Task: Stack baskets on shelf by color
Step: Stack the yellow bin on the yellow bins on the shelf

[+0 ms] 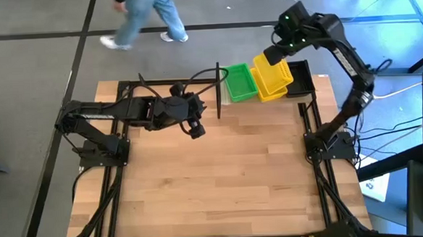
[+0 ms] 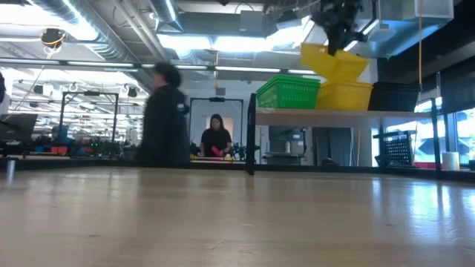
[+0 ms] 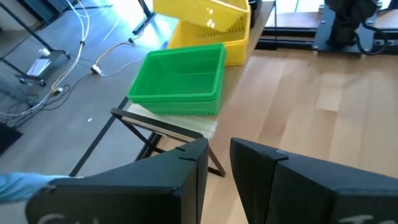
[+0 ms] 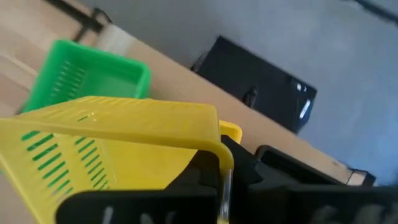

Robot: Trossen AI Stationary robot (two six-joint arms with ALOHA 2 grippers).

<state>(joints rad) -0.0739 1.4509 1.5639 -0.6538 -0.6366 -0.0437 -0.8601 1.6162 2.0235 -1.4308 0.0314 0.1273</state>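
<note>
On the shelf (image 1: 308, 84) sit a green stack (image 1: 240, 83), a yellow stack (image 1: 271, 88) and black baskets (image 1: 301, 76); counts per stack unclear. The right gripper (image 1: 279, 48), jaws clamped on a tilted yellow basket (image 1: 274, 70), holds it above the yellow stack. The left gripper (image 1: 195, 128) hovers over the tabletop (image 1: 215, 183), jaws slightly apart.

You see green baskets (image 1: 241, 83) stacked on the shelf (image 2: 312, 113), yellow baskets (image 2: 344, 95) beside them, one tilted yellow basket (image 1: 272, 68) lifted above.
</note>
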